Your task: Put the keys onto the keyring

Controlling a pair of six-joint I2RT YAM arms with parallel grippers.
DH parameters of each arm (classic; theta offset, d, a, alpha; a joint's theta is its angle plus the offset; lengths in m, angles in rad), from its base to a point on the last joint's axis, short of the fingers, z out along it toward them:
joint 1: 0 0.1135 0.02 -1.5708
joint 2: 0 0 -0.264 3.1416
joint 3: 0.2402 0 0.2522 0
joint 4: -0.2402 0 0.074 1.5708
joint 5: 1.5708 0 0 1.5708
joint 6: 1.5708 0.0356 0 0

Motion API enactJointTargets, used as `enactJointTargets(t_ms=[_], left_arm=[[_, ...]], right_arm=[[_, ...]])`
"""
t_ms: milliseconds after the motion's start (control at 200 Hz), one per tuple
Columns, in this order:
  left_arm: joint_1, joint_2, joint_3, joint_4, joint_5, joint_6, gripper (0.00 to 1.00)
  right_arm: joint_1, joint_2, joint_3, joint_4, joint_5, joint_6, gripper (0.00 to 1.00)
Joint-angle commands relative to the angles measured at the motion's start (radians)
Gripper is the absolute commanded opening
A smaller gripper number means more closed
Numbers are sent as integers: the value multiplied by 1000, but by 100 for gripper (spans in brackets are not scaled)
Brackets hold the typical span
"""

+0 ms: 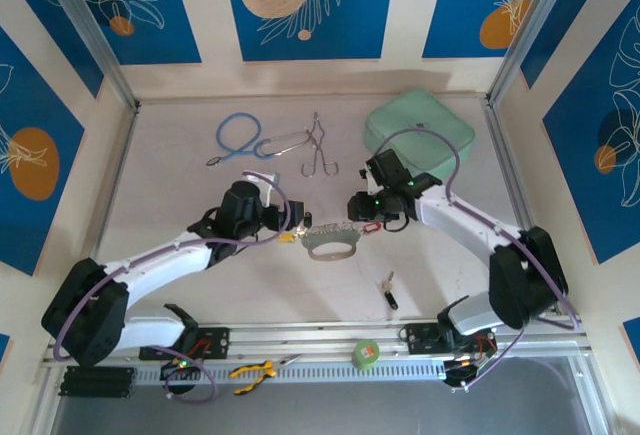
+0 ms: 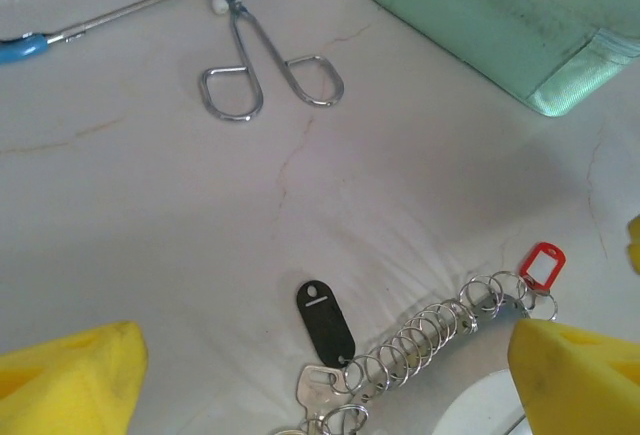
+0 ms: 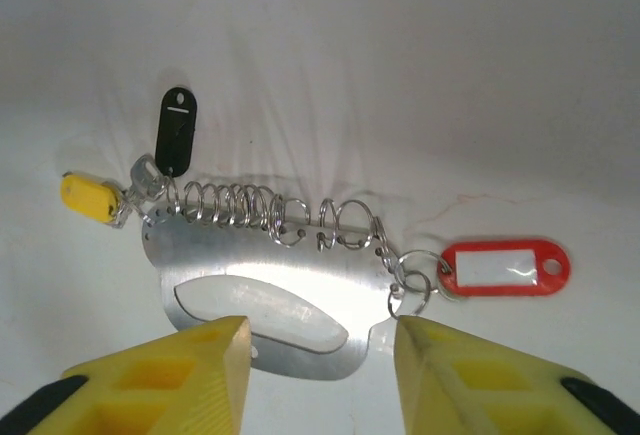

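I count one keyring [image 3: 230, 250], a flat silver plate in the middle of the right wrist view. Three plastic tags hang on it: one black tag [image 3: 177, 130], one yellow tag [image 3: 90, 197] and one red tag [image 3: 505, 267]. One silver key [image 3: 145, 177] sits beside the black tag, and one loose key [image 1: 389, 291] lies alone, lower right of centre in the top view. In the upper part there are one blue cord loop [image 1: 238, 135], one pair of forceps [image 1: 319, 147] and one green pouch [image 1: 418, 127]. Along the bottom are one tape roll [image 1: 367, 353] and one pair of pliers [image 1: 254, 369].
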Motion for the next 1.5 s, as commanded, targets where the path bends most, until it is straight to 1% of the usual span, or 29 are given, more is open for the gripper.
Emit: enactJointTargets(t_ms=[0, 145, 215, 305, 340, 450, 540, 1060, 1496], left_arm=[[-20, 10, -14, -13, -73, -134, 92], [-26, 1, -49, -7, -114, -205, 91], [-26, -3, -54, -20, -127, -213, 91], [-26, -13, -61, -21, -138, -213, 91], [-26, -15, -64, -19, -141, -211, 91], [-27, -25, -63, -24, -150, -202, 91], [-26, -33, -62, -24, -155, -199, 91], [-27, -40, -64, -21, -172, -196, 91], [-27, -46, -67, -22, -178, -196, 91]], right_arm=[[21, 88, 83, -61, -13, -39, 41], [46, 177, 141, -63, 6, -18, 40], [52, 202, 151, -61, 29, 20, 32], [51, 227, 151, -51, 55, 75, 24], [51, 237, 150, -50, 60, 97, 23], [53, 259, 150, -52, 84, 150, 23], [55, 266, 145, -44, 79, 166, 24], [57, 315, 134, -21, 1, 152, 25], [66, 332, 139, -27, -11, 136, 26]])
